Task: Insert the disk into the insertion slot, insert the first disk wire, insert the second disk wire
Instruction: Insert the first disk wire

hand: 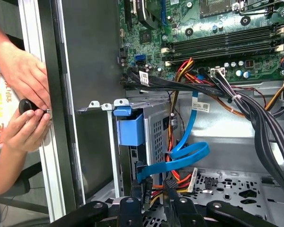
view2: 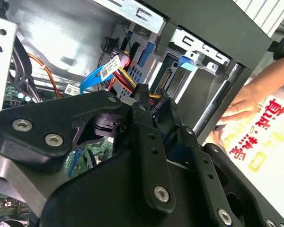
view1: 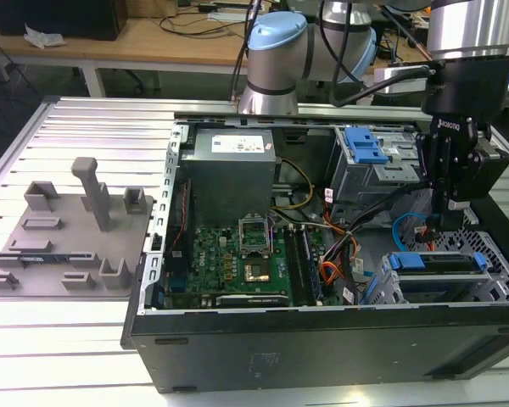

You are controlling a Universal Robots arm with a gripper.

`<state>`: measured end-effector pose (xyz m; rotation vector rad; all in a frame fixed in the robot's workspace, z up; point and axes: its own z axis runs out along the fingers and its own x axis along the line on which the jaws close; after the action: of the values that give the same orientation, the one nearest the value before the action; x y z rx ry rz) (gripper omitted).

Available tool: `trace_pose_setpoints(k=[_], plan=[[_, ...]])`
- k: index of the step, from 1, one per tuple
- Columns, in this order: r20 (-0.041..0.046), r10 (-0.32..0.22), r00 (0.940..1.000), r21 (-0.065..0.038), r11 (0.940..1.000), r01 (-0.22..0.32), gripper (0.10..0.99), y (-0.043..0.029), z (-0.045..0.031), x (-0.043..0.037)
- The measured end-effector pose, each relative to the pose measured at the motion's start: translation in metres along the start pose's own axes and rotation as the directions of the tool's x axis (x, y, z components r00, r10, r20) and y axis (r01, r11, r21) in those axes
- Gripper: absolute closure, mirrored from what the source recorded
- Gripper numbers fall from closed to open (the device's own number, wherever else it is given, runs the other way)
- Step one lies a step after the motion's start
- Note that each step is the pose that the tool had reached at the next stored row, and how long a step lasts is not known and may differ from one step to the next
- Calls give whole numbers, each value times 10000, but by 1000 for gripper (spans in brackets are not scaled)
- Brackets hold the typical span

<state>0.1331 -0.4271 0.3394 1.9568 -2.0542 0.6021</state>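
- Disk (view1: 433,262) w/ blue carrier sits inside the insertion slot (view1: 379,287); step 1 looks done.
- End effector (view1: 437,219) just behind disk, fingers pinched on black wire plug (view2: 157,103).
- Can't tell whether either wire is seated yet.

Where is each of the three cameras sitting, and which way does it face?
Exterior view: off the arm, looking down into the open computer case; the arm and gripper show.
First wrist view: on the arm, looking past the gripper at the blue cable and motherboard.
Second wrist view: on the arm, looking along the gripper into the case.
Both wrist views share the gripper, the blue cable and a person's hand.
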Motion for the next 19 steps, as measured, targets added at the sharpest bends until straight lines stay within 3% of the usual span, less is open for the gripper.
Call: trace_pose_setpoints(k=[1,4,15,17,18,19], plan=[[-55,14,10000,44,10000,-14,769,2,-7,-9],[-68,42,10000,155,9999,-41,769,24,-3,-22],[-84,-136,9999,277,9995,139,769,40,-8,-47],[-94,-141,9999,279,9995,144,784,41,-8,-47],[-95,-141,9999,279,9995,144,914,41,-7,-47],[-95,-140,9999,279,9995,143,914,42,-7,-47]])
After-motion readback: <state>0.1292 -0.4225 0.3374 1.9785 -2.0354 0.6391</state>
